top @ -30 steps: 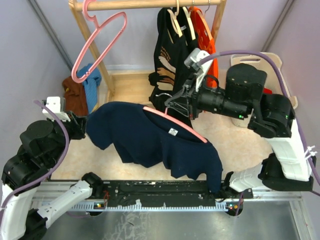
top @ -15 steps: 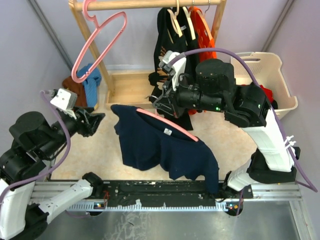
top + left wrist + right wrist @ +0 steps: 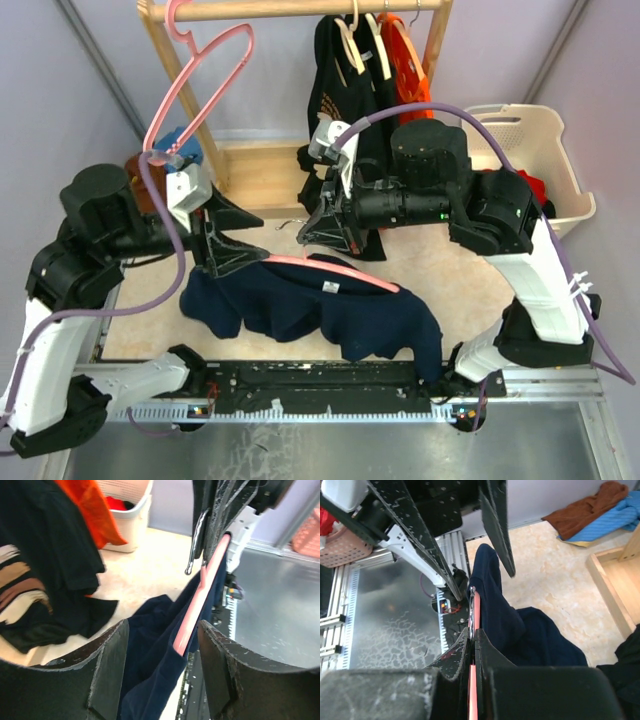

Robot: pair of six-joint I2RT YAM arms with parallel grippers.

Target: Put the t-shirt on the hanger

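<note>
The left gripper [image 3: 262,240], jaws apart, hovers at the left end of the hanger [image 3: 355,276]. The t-shirt [image 3: 365,318] — soft, light, slumping — hangs from it above the table's near edge, best pinched at a shoulder. The right gripper [image 3: 306,234] is clamped on the hanger's neck.

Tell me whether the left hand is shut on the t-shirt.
No, the left hand is open, and the t-shirt shows between its spread fingers.
</note>
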